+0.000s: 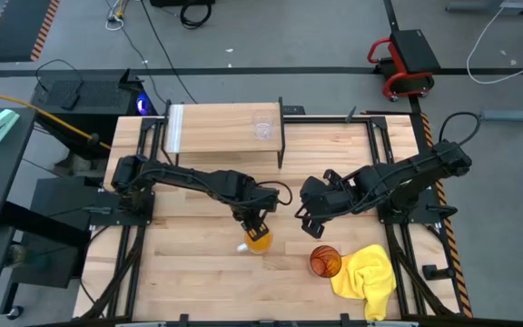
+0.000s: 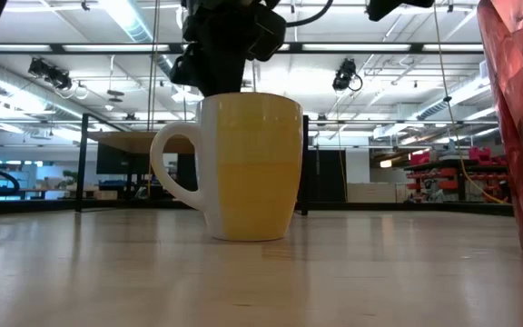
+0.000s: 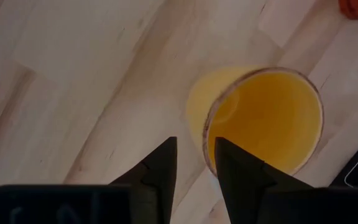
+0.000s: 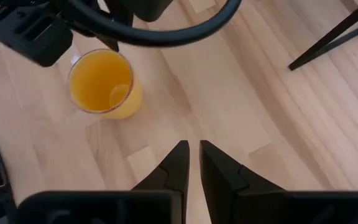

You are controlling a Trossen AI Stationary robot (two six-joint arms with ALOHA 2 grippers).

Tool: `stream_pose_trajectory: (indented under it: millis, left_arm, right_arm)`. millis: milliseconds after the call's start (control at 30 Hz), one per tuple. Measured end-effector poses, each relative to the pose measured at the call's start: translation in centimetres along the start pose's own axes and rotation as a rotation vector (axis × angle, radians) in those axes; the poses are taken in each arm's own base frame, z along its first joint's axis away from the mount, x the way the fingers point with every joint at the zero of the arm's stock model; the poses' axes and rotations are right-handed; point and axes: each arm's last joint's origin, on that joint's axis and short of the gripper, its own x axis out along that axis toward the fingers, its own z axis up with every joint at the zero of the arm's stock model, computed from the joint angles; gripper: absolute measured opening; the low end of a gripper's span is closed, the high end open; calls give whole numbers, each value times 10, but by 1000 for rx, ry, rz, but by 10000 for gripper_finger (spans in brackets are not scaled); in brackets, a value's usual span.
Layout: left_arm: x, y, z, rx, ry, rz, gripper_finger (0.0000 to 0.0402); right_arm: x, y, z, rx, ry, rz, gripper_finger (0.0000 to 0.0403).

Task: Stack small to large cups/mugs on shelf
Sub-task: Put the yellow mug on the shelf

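The orange mug (image 1: pixel 258 240) with a pale handle stands upright on the tabletop, seen close in the low view (image 2: pixel 248 168). My left gripper (image 3: pixel 196 155) is open right above its rim, with one finger over the inside and one outside the wall. My right gripper (image 4: pixel 194 155) is shut and hovers over bare table to the mug's right (image 1: pixel 309 221). The amber tumbler (image 1: pixel 325 262) stands near the table's near edge. The clear glass cup (image 1: pixel 262 127) stands on the shelf (image 1: pixel 216 129) at the far edge. My left gripper comes at the mug from above, pointing down, with the mug's rim (image 3: pixel 207 134) in the gap between its fingers, on the mug's far-left side. Whether the fingers touch the wall, I cannot tell. The mug stands upright on the table.
A yellow cloth (image 1: pixel 370 277) lies crumpled beside the tumbler at the near right. The shelf's black legs (image 4: pixel 334 37) stand at the far side. Bare planks lie between the shelf and the arms and at the near left.
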Motion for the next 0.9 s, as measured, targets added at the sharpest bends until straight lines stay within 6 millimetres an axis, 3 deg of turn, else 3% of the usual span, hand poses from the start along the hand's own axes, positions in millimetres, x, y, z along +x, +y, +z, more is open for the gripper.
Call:
stream_pose_trajectory:
  millis: [133, 333, 667, 900]
  left_arm:
    - [0, -2, -9, 10, 46, 33, 117]
    - [2, 0, -22, 23, 122, 102, 110]
    - [11, -9, -37, 11, 140, 123, 99]
    - [31, -20, -44, -35, 112, 15, 76]
  right_arm:
    - [10, 12, -13, 16, 15, 71, 44]
    - [49, 28, -33, 27, 46, 202, 12]
    - [88, 42, -28, 1, 45, 262, 4]
    - [122, 55, -37, -61, 104, 247, 3]
